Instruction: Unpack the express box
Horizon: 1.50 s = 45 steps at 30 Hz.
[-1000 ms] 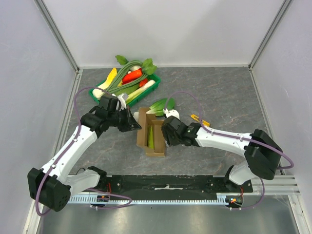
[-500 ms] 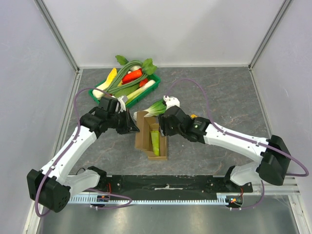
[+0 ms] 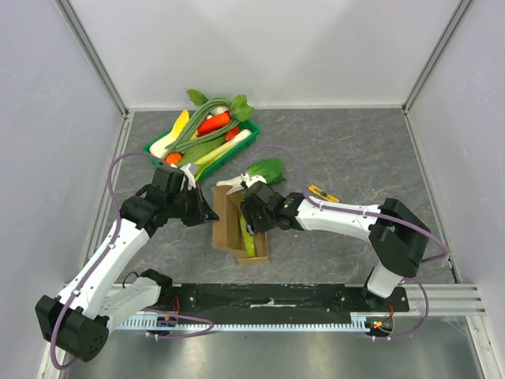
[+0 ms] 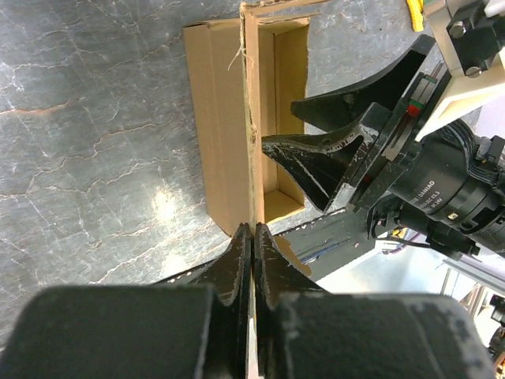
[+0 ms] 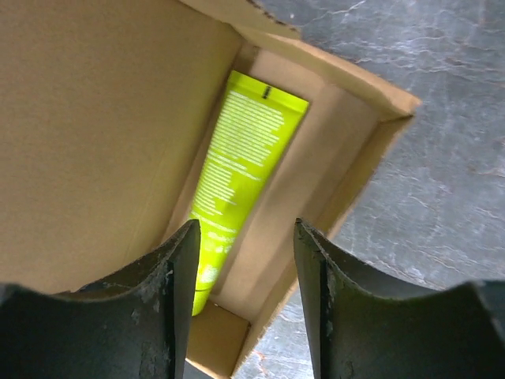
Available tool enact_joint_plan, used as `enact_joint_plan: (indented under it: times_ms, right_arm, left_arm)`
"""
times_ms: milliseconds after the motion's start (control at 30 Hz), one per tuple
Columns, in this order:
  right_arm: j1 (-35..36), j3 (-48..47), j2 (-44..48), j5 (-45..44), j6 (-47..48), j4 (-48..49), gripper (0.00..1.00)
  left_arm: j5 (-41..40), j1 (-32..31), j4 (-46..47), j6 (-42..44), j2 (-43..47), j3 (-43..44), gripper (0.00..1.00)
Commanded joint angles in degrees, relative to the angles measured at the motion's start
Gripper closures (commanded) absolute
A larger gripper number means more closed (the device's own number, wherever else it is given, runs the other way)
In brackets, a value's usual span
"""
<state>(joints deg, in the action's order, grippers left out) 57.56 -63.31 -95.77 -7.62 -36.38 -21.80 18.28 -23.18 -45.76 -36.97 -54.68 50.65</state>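
The top view looks down from high up, far enough to show the whole table (image 3: 355, 150). Each wrist view looks along its own fingers (image 4: 237, 260), very close to the box (image 4: 213, 118). All three views share this box.

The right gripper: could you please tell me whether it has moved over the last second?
Yes. Against the green vegetable tray, the right gripper has shifted left and now hangs over the open express box.

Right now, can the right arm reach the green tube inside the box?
Probably yes. The left gripper pinches the flap of the express box aside, the right gripper hangs open right over the tube, and nothing covers it.
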Motion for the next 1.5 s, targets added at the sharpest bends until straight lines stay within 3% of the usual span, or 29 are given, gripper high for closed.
enact_joint_plan:
  times_ms: [0,233,567,767,1133,1467]
  right_arm:
    - [0.5,-0.2,-2.0,4.5,0.0,3.6,0.43]
    - [1.1,-0.8,-5.7,5.9,0.0,2.7,0.43]
    - [2.8,-3.5,-9.3,-0.6,1.5,-3.0,0.44]
    - [3.1,-5.4,-11.3,-2.0,2.0,-4.0,0.66]
    - [1.7,-10.3,0.1,-6.5,1.9,-5.5,0.64]
    - [-8.4,-7.1,15.0,-9.9,0.9,-8.2,0.65]
  left_arm:
    - [-1.2,0.2,-0.4,-2.5,1.3,-1.9,0.98]
    - [-4.7,0.2,-0.2,-4.9,3.3,-3.7,0.98]
    - [-8.0,0.2,-0.3,-6.3,4.9,-3.2,0.98]
    - [-8.8,0.2,0.6,-6.7,4.7,-3.0,0.98]
    - [-11.4,0.2,1.5,-3.3,0.8,-0.1,0.98]
    - [-11.8,0.2,2.5,1.1,-5.7,4.8,0.94]
